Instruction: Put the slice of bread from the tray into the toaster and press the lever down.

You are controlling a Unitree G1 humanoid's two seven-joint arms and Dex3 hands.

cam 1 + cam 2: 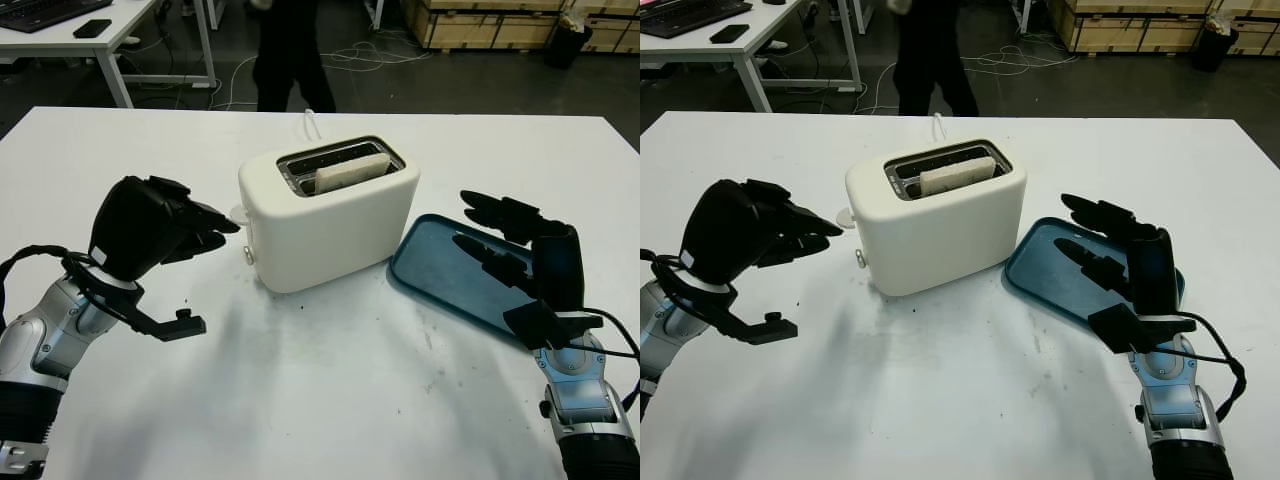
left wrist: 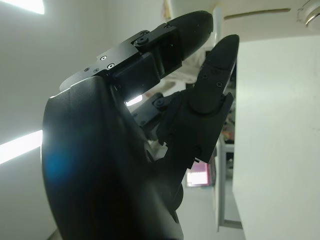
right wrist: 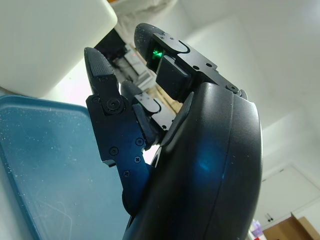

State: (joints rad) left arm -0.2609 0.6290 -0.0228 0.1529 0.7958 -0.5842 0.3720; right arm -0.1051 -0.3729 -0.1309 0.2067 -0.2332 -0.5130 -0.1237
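At the middle of the white desk (image 1: 330, 380) we see the cream toaster (image 1: 330, 215), and the slice of bread (image 1: 352, 172) stands upright in its slot, its top edge just above the opening. On the toaster's left end sits the lever (image 1: 238, 213), still high up on that end. Our left hand (image 1: 195, 232) hangs just left of the toaster, fingers curled and holding nothing, with one fingertip right at the lever; we cannot tell whether it touches. In the left wrist view, the black fingers (image 2: 217, 75) reach toward the toaster's pale wall (image 2: 280, 140). To the right of the toaster lies the blue tray (image 1: 440, 270), one corner close beside the toaster's base. Our right hand (image 1: 505, 240) is above the tray, released and holding nothing. Beyond the toaster, past the far edge of the desk, a person in dark clothes (image 1: 290, 55) stands on the floor, and a white cord (image 1: 312, 125) runs back from the toaster.
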